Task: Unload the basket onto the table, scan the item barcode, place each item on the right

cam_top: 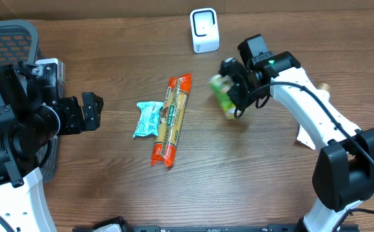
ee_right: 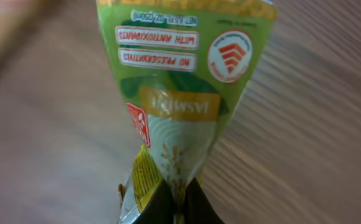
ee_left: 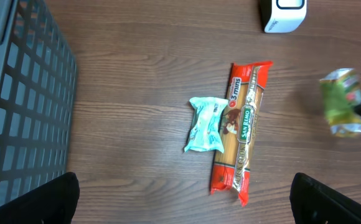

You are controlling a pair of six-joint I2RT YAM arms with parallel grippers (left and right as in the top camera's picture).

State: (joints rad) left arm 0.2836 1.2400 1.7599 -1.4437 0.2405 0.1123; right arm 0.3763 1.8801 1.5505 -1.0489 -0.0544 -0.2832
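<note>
Though my right fingers [ee_right: 159,208] are clamped across the middle of the green pouch [ee_right: 179,93], I judge its printed faces free to turn toward the white scanner [cam_top: 204,30] nearby on the desk [cam_top: 271,180]. My left fingers [ee_left: 43,199] stand wide apart, well away from the scanner.

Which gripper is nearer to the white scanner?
Right. The right gripper, holding the green packet, is close beside the scanner; the left gripper is far off, past the pasta.
</note>
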